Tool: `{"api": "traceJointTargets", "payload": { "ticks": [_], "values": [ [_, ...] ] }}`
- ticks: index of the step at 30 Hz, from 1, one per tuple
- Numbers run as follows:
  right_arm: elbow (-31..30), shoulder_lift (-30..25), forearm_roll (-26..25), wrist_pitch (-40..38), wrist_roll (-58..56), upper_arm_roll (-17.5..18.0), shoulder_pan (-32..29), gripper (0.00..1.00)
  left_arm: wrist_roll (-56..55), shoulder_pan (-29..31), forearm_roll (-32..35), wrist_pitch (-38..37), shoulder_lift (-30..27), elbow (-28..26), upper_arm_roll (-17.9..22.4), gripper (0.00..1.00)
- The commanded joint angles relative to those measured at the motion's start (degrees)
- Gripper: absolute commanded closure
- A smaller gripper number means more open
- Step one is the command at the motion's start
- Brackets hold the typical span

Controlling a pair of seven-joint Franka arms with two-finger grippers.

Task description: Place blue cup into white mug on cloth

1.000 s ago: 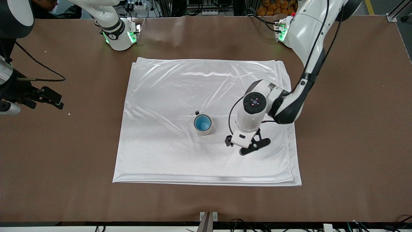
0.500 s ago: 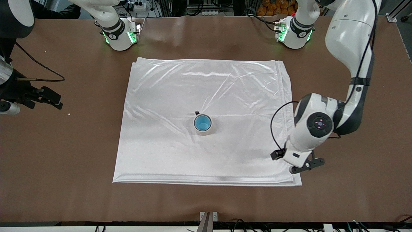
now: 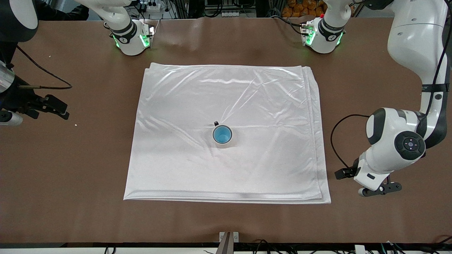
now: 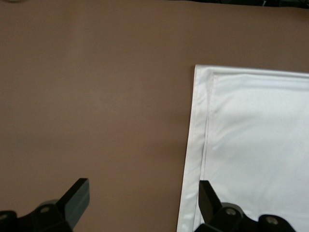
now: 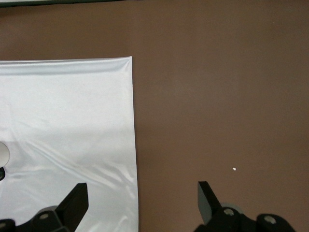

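Note:
The white mug (image 3: pixel 230 143) stands upright near the middle of the cloth (image 3: pixel 226 95), its black handle turned toward the robots' bases. The blue cup (image 3: pixel 222 134) sits inside it, only its bright blue inside showing. My left gripper (image 3: pixel 380 189) is open and empty over bare table, just off the cloth's near corner at the left arm's end. In the left wrist view my left gripper (image 4: pixel 141 188) frames table beside the cloth's edge (image 4: pixel 256 145). My right gripper (image 3: pixel 58 110) waits open over bare table at the right arm's end. The right wrist view shows my right gripper (image 5: pixel 142 189) and the cloth (image 5: pixel 67 111).
The brown table (image 3: pixel 370 106) surrounds the cloth on all sides. A small white speck (image 3: pixel 75 124) lies near my right gripper and also shows in the right wrist view (image 5: pixel 234 169). Both arm bases stand along the edge farthest from the front camera.
My left gripper has moved from over the cloth beside the mug, across the cloth's edge, to over bare table at the left arm's end. The mug, cup and right arm have not moved.

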Motion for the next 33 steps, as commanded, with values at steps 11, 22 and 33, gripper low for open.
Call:
{"api": "traceJointTargets", "payload": {
  "ticks": [11, 22, 33],
  "values": [
    [-1.6, -1.8, -0.5, 0.5, -0.3, 0.4, -0.3, 0.0, 3.0, -0.8, -1.5, -17.9, -16.5, -2.7, 3.8, 0.0],
    [-1.6, -1.8, -0.5, 0.5, -0.2, 0.4, -0.3, 0.0, 13.3, -0.9, -0.8, -24.6, -18.3, -0.1, 5.1, 0.0],
    [-1.6, -1.8, -0.3, 0.6, -0.2, 0.4, -0.3, 0.0, 12.5, -1.1, -1.0, -25.3, -20.1, -0.2, 1.6, 0.0]
  ]
}}
